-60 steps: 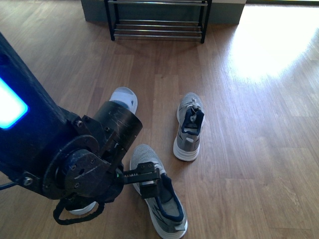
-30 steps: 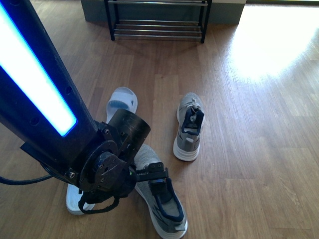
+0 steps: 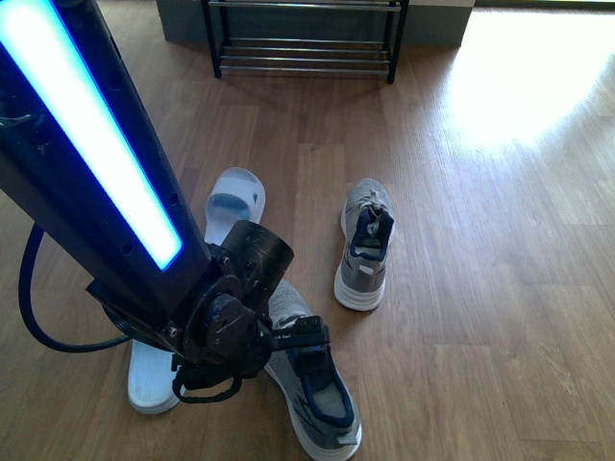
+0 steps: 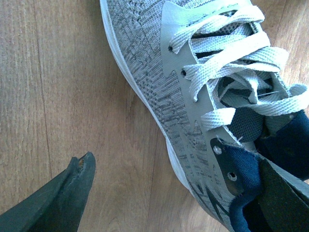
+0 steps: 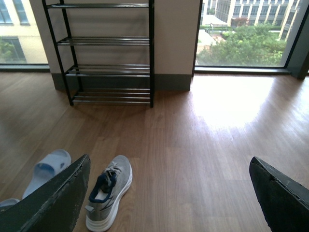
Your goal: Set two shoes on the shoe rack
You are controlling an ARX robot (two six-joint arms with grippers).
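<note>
Your left gripper (image 4: 176, 162) is wide open and holds nothing yet. One finger (image 4: 63, 203) hangs over the brown wooden floor (image 4: 43, 72), just beside the grey knit sneaker with white laces and a navy collar (image 4: 159, 82). The other finger is at the navy collar, and it looks to be by the shoe's mouth. This sneaker lies well away from the black shoe rack with thin shiny bars (image 3: 303, 43). Its twin, the second grey sneaker (image 3: 365, 245), and a pale blue plastic slide (image 3: 235, 200) lie a bit nearer the rack. Your right gripper (image 5: 169, 162) is wide open too. It holds nothing and faces the rack from well away.

Here is what could go wrong. If you close now, you may pinch only the soft side wall or a loose lace. Then the shoe could hang crooked, swing, and slip out on the long way to the rack. The finger by the floor could scrape the wood if you go lower. The rack's bars are thin with gaps between them, so a shoe put down tilted could tip or poke through.
</note>
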